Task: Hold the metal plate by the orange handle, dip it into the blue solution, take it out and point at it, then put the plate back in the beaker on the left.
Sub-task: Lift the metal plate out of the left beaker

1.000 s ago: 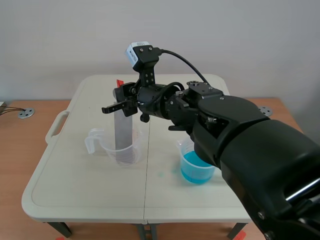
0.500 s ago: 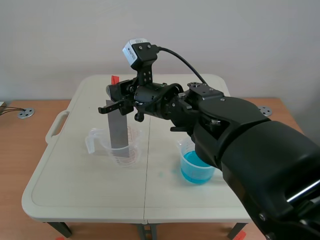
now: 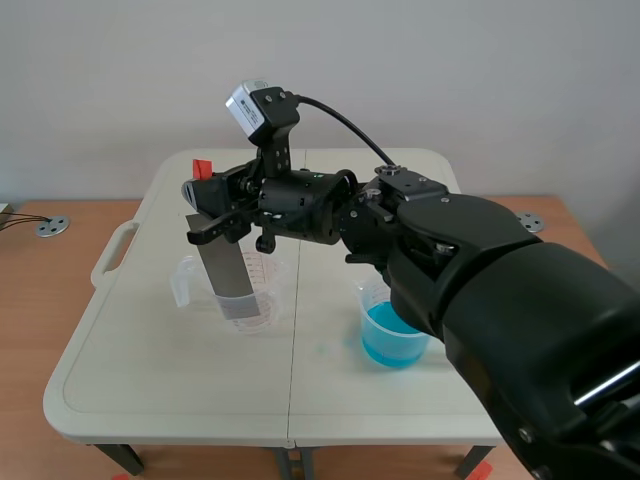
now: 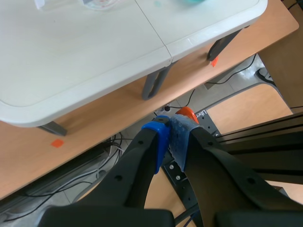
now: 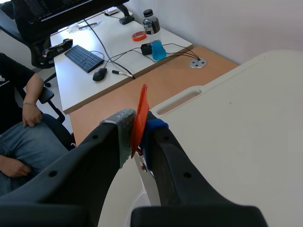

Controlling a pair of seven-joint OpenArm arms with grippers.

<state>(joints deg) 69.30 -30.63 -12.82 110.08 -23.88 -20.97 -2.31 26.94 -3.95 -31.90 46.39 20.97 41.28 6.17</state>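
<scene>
Worktop space is split. The clear beaker stands at centre-left of the scene view and the beaker of blue solution at lower centre-right, well apart, probably so the plate can travel between them. Coming in from the right edge past the middle, the right gripper holds the metal plate tilted, its lower end inside the clear beaker. Its fingers are clenched on the orange handle alone, likely to keep the pads off wetted metal. The left gripper, fingers pressed together on nothing, hangs low beyond the worktop's edge, out of the way.
</scene>
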